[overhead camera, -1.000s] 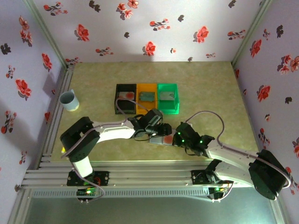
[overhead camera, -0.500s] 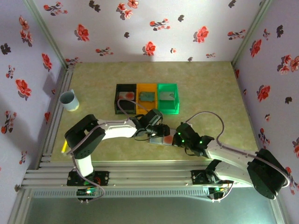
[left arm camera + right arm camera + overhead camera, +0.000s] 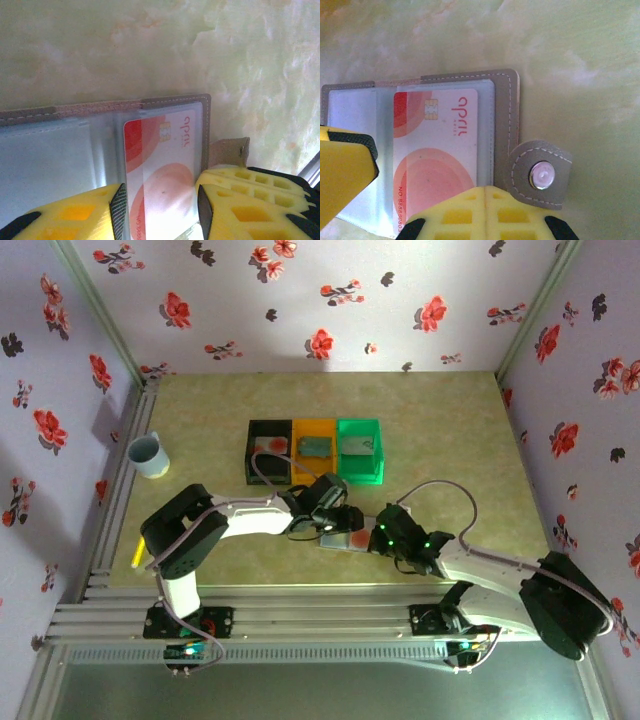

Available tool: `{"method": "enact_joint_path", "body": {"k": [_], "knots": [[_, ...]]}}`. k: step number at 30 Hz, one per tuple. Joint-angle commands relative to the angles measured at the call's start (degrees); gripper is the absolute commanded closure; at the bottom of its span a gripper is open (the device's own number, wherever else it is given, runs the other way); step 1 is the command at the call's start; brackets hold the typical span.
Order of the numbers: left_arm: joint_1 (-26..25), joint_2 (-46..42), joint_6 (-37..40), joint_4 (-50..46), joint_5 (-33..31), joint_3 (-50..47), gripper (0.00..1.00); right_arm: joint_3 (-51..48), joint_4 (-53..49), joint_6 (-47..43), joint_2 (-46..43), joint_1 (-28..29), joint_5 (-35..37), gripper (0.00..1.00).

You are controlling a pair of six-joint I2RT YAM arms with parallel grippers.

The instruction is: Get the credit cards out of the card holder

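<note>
The card holder [image 3: 345, 539] was seen lying open near the table's [image 3: 450, 420] front edge, between both arms. It appeared to be pinned by the right gripper [image 3: 485, 197], jaws closed, nothing held. A white-and-red credit card [image 3: 437, 145] was straddled by the left gripper [image 3: 160, 200], jaws half parted; a firm pinch could not be confirmed. Extraction was judged in hand, and a straight pull from the sleeve was called for. The snap tab [image 3: 540, 172] was shown whole at the right wrist, the bins [image 3: 314, 450] from above.

Soft, even overhead light; close wrist views are legible, glare whitening the credit card [image 3: 160, 200].
</note>
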Motion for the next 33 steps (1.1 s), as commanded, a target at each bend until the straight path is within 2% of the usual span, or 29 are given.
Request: {"method": "enact_joint_path", "body": {"k": [1,15,26,33], "knots": [[0.5,1.7,1.4,1.6,0.6,-1.2,0.58,-0.7,1.3,-0.7,1.2,-0.4,0.6,1.00],[0.7,2.0,1.6,2.8,0.6,-2.6,0.59,-1.2,1.3,-0.3,0.9,-0.7,0.8,1.00],[0.6,1.7,-0.5,7.7,1.5,-4.8,0.67,-1.4,2.2,0.2,2.5,-0.8,-0.1,1.00],[0.6,0.7,-1.4,10.2,1.6,-6.1,0.68,-1.6,2.1,0.2,2.5,-0.8,-0.2,1.00]]}}
